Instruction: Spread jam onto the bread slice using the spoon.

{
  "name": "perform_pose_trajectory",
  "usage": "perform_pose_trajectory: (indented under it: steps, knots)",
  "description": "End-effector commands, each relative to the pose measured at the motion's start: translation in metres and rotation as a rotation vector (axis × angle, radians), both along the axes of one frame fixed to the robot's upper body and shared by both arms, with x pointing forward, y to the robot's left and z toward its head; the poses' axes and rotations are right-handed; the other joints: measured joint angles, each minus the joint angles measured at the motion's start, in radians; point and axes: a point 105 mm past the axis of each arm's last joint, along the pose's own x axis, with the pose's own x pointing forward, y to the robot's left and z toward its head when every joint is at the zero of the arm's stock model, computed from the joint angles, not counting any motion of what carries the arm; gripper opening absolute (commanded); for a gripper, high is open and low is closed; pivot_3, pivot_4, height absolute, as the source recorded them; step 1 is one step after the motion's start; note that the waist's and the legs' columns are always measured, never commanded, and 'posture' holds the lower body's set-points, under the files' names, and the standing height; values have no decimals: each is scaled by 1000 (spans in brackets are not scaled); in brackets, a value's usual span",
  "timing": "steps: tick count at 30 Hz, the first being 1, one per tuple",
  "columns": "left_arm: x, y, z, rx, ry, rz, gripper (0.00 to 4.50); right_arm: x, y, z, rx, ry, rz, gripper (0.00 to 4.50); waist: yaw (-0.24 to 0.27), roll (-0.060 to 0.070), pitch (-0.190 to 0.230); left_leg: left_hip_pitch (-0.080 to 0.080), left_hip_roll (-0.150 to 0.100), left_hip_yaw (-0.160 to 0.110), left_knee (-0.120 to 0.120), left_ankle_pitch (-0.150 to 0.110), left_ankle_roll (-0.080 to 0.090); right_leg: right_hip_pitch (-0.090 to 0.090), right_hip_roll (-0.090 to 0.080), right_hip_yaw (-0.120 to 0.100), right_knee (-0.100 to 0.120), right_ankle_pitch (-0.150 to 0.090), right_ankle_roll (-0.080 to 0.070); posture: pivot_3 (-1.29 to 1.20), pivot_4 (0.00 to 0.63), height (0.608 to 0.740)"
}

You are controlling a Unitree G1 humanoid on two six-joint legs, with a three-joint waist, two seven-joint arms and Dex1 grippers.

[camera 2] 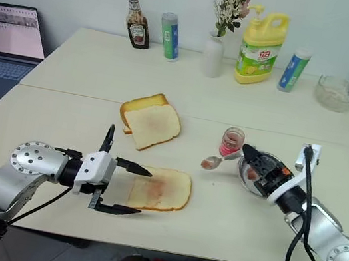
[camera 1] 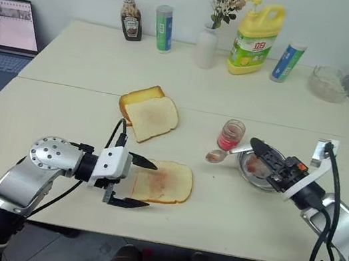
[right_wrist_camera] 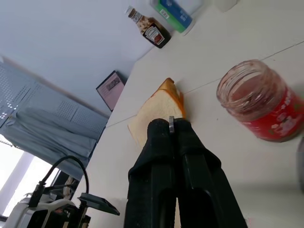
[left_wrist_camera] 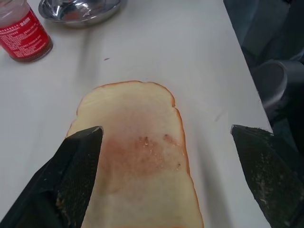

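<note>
At the near left of the table [camera 1: 69, 78], the left claw [camera 1: 135, 182] is hovering wide open and empty, one finger over the left edge of the bread slice [camera 1: 164, 181] and the other off its near edge, its forearm reaching in low from the left and angled slightly downward. The slice is lying flat at centre front, a faint pink smear showing across its middle. Farther back, two other bread pieces [camera 1: 150, 114] are resting, stacked. To the right, the jam [camera 1: 230, 136] is sitting in its small open jar, with a round steel dish [camera 1: 256, 173] just beside it. The spoon [camera 1: 219, 154] is jutting leftward from the right claw [camera 1: 258, 148], which is clamped shut on the thin handle, the bowl hanging near the jar with what looks like a dab of red on it; the right forearm is stretching in roughly level from the near right, over the dish. The risks from here: the slim handle could be twisting in that pinch grip and dropping jam on the table, and, with nothing pinning the slice, a spreading stroke could be pushing the bread sideways instead of coating it.
</note>
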Motion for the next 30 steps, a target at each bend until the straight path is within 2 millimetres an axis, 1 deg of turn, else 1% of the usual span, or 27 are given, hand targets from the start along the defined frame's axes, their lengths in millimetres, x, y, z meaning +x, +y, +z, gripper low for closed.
perform_pose_trajectory:
  steps: [1, 3, 5, 7, 10, 14, 17, 22, 26, 30]
  knots:
    - [0, -13, 14, -28, -33, -40, 4500, -5, -33, 22, 4, -84, -130, 62, 3, 0, 0, 0, 0, 0, 0, 0, 0, 0, 0, 0, 0, 0, 0, 0, 150, 740]
    - [3, -23, 19, -17, -66, -76, 4500, -8, -56, 22, -26, -82, -217, 62, -1, 0, 0, 0, -1, 1, 1, 0, 0, 1, -1, 1, -1, 0, 1, 0, 150, 740]
    - [9, -33, 26, -28, -93, -79, 4500, -11, -74, 20, -59, -73, -291, 62, 1, 0, 0, 0, -1, 1, 1, 0, 0, 1, -1, 1, 0, 0, 1, 0, 150, 740]
    - [11, -42, 30, -39, -100, -91, 4500, -12, -86, 14, -71, -50, -342, 62, -1, 0, 0, 1, -1, 0, 1, 0, 0, 1, 0, 1, 0, 0, 1, 0, 150, 740]
    - [15, -55, 35, -37, -126, -113, 4500, -11, -105, -1, -96, 3, -418, 62, -6, 0, 0, 1, 0, 1, 1, 0, 0, 1, 0, 1, 0, 0, 2, 0, 150, 740]
    - [16, -68, 37, -36, -131, -154, 4500, -5, -121, -17, -89, 52, -478, 62, -8, 0, 0, 2, 0, 1, 1, 0, 0, 1, 1, 2, 1, 0, 2, 0, 150, 740]
    - [16, -76, 40, -38, -128, -175, 4500, 1, -126, -24, -87, 70, -493, 62, -7, 0, -1, 2, -1, 1, 1, 0, 0, 1, 1, 2, 1, 0, 2, 0, 150, 740]
    - [23, -91, 43, -63, -104, -146, 4500, 12, -121, -29, -90, 86, -463, 62, -6, 1, -1, 1, -1, 1, 1, 0, 0, 1, 1, 2, 1, 0, 1, 0, 150, 740]
    - [33, -104, 46, -94, -106, -83, 4500, 21, -120, -34, -81, 102, -457, 62, -5, 1, -1, 1, -1, 1, 2, 0, 0, 1, 1, 2, 1, 0, 1, 0, 150, 740]
    - [35, -114, 46, -116, -92, -62, 4500, 25, -118, -43, -83, 131, -442, 62, -5, 1, -1, 1, -1, 0, 1, 0, 0, 1, 1, 2, 1, 1, 1, 0, 150, 740]
